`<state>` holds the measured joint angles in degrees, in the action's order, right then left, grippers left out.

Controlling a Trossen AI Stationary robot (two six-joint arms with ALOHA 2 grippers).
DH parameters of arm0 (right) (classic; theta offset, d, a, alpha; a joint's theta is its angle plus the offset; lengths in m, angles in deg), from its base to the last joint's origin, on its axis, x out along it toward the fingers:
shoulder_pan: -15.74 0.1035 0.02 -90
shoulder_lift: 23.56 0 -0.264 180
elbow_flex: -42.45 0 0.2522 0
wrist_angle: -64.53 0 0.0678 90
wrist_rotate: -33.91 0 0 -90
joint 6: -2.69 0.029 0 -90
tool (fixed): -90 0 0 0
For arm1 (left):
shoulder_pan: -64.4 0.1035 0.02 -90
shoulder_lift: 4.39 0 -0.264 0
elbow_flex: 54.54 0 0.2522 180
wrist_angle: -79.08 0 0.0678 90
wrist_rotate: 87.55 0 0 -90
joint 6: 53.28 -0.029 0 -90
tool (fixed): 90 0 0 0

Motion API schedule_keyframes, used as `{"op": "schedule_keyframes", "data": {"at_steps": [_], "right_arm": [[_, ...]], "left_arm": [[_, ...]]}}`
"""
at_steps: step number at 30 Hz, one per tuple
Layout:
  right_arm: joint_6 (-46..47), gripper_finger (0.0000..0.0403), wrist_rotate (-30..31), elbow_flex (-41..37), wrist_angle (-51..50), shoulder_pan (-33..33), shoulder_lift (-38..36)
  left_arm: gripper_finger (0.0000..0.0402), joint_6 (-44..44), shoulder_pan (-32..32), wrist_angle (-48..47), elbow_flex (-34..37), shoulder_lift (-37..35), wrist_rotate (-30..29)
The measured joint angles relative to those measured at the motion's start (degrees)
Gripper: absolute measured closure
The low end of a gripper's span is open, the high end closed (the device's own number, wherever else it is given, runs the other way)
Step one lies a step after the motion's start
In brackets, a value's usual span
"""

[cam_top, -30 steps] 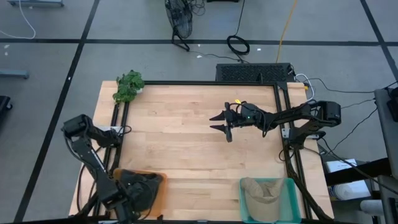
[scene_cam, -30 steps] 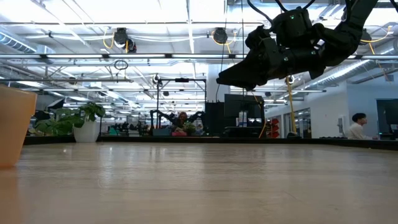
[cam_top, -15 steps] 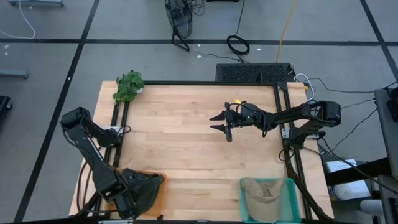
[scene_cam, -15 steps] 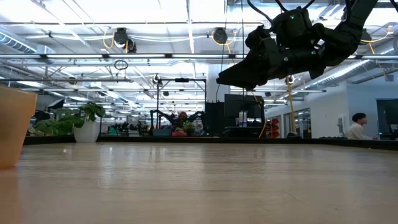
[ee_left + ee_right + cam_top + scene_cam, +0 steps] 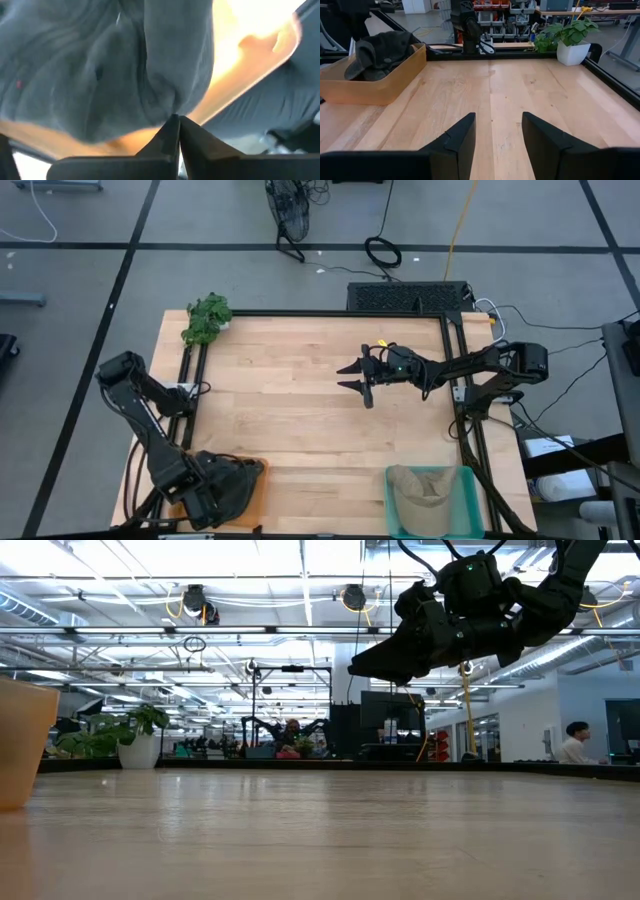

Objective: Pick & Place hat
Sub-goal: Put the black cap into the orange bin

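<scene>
Dark hat (image 5: 228, 483) lies in the orange bin (image 5: 258, 480) at the worktop's near left corner, beneath the shut, empty left pincer (image 5: 175, 131); right pincer (image 5: 357, 377) hangs released farther off, mid-worktop.

Tool (image 5: 175, 125) hovers shut over dark hat (image 5: 110, 65) fabric.

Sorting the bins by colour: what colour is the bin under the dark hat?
Orange bin, clearest in the right wrist view.
</scene>
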<state>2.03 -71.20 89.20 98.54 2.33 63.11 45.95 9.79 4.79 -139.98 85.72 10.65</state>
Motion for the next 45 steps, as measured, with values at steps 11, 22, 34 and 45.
{"op": "schedule_keyframes", "data": {"at_steps": [11,22,34,45], "right_arm": [[0.0,0.0264,0.0,0.02,0.51,0.0,0.0],[0.22,0.0264,-0.01,0.01,-0.02,0.02,-0.01],[1.08,0.0264,-0.02,0.01,0.27,0.02,0.0],[0.65,0.0264,-0.02,0.01,0.42,0.02,-0.01]], "left_arm": [[0.0379,-7.86,4.74,-23.04,-0.02,-6.22,-19.1],[0.0388,-9.58,5.12,-17.38,1.8,-5.68,-20.67],[0.0393,-8.96,4.39,-8.29,14.07,-5.6,-4.13],[0.0376,-6.88,4.44,-8.24,14.91,-5.62,-0.91]]}}
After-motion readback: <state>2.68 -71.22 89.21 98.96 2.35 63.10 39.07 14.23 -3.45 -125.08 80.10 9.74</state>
